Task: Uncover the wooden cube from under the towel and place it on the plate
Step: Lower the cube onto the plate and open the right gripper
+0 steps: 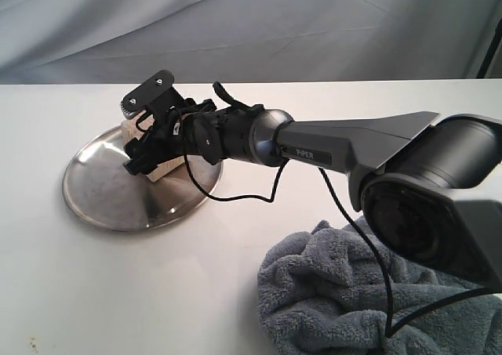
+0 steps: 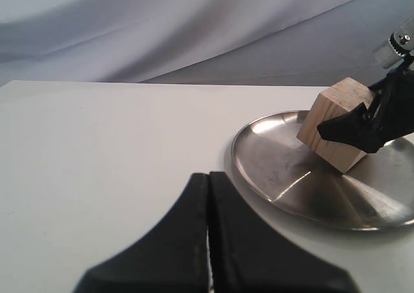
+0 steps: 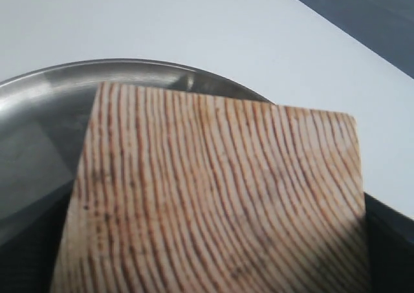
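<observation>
On the far left, the left pincer (image 2: 208,241) sits well up over the bare table (image 2: 97,151), its 2 fingers pressed together and holding nothing; it has no part in this step and is best kept clear of the plate (image 2: 284,170). The plate lies just to its right. Over it, the right pincer (image 1: 147,147), reaching across from the right side, is pinching the wooden cube (image 2: 333,108). The cube is tilted, with 1 lower edge close to the metal; I cannot tell whether it touches yet.

To set it down well, I would level the cube or lower it until that edge bears on the plate, keeping it inside the rim, since it sits toward the plate's far side. Then spread the fingers slowly so the cube tips onto 1 flat face rather than skidding on the shiny steel, and lift straight away. At the right, the towel (image 1: 337,292) lies bunched on the table, well apart.
</observation>
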`<state>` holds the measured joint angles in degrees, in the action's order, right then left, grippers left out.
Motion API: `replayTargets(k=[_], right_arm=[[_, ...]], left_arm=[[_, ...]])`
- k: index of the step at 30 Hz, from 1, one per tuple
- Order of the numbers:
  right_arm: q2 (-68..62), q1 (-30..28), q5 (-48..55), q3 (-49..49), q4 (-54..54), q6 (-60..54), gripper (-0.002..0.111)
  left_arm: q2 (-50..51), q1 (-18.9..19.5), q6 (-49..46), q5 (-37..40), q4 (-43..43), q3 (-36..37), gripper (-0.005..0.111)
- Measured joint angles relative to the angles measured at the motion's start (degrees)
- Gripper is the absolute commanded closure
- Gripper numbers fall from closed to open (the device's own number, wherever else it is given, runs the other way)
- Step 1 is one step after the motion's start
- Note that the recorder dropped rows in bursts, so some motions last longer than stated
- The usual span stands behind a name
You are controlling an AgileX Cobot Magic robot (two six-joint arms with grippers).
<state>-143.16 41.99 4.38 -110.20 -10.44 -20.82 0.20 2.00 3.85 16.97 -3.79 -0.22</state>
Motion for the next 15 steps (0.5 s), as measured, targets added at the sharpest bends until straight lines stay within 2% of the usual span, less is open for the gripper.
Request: replayTargets(k=[4, 6, 15], right_arm=[[0.0, 0.0, 0.0, 0.0, 0.0, 0.0, 0.018], [0.0, 0.0, -0.21, 0.0, 0.0, 0.0, 0.003], [0.11, 0.24, -1.92, -0.26, 0.38, -0.11, 0.003]], left_arm=[[0.0, 0.0, 0.0, 0.0, 0.0, 0.0, 0.107], [0.0, 0.0, 0.0, 0.0, 0.0, 0.0, 0.107], [0.0, 0.0, 0.0, 0.0, 0.0, 0.0, 0.107]])
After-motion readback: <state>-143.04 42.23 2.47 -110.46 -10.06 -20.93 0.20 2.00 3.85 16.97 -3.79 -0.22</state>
